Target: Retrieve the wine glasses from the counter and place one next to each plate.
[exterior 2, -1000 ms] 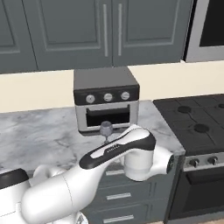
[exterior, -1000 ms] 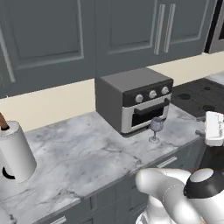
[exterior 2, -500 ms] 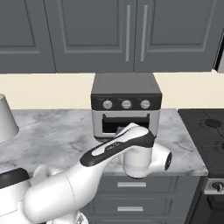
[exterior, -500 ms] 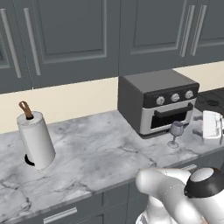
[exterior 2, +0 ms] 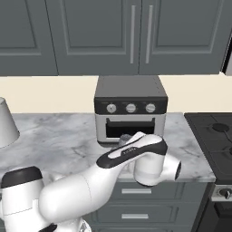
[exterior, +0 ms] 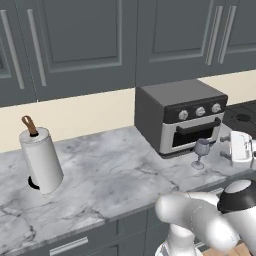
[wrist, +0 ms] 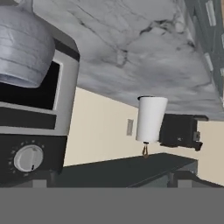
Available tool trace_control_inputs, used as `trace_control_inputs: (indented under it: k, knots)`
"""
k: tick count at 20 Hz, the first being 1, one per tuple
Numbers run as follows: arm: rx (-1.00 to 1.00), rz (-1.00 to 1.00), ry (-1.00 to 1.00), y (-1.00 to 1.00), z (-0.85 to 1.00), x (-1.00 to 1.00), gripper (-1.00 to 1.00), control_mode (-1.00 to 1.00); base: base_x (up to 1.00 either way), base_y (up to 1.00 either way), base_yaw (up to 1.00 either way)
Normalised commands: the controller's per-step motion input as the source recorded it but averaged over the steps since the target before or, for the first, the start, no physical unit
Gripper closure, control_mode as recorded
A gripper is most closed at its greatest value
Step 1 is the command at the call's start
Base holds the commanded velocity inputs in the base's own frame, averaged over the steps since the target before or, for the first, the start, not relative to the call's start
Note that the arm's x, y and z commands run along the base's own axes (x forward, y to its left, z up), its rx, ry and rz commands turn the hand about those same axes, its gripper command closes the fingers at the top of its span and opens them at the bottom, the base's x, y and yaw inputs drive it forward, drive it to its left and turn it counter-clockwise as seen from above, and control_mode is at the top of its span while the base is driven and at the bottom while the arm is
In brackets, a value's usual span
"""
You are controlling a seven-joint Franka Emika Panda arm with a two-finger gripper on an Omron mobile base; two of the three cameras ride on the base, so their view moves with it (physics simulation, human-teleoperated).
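Left base view showed a wine glass (exterior: 200, 151) untouched at centre right on the counter (exterior: 110, 175); the gripper's jaws were spread, empty; placement remained.

Even, soft rendered light; sharp, faint shadows.

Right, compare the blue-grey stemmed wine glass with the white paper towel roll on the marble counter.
The blue-grey stemmed wine glass is small; the white paper towel roll is much bulkier. The glass stands right before the grey toaster oven; the roll stands far off. Both are upright on the marble counter.
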Motion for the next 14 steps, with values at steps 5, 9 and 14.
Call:
trace_control_inputs:
  k: [5, 9, 14]
  knots:
    - [-0.01, 0.0, 0.03, -0.26, -0.14, 0.0, -1.0, -1.0, 0.0, 0.0, 0.0]
    - [-0.09, -0.01, 0.13, 0.0, -0.28, 0.0, -1.0, -1.0, 0.0, 0.0, 0.0]
    - [-0.01, -0.06, 0.09, 0.0, -0.37, 0.02, -1.0, -1.0, 0.0, 0.0, 0.0]
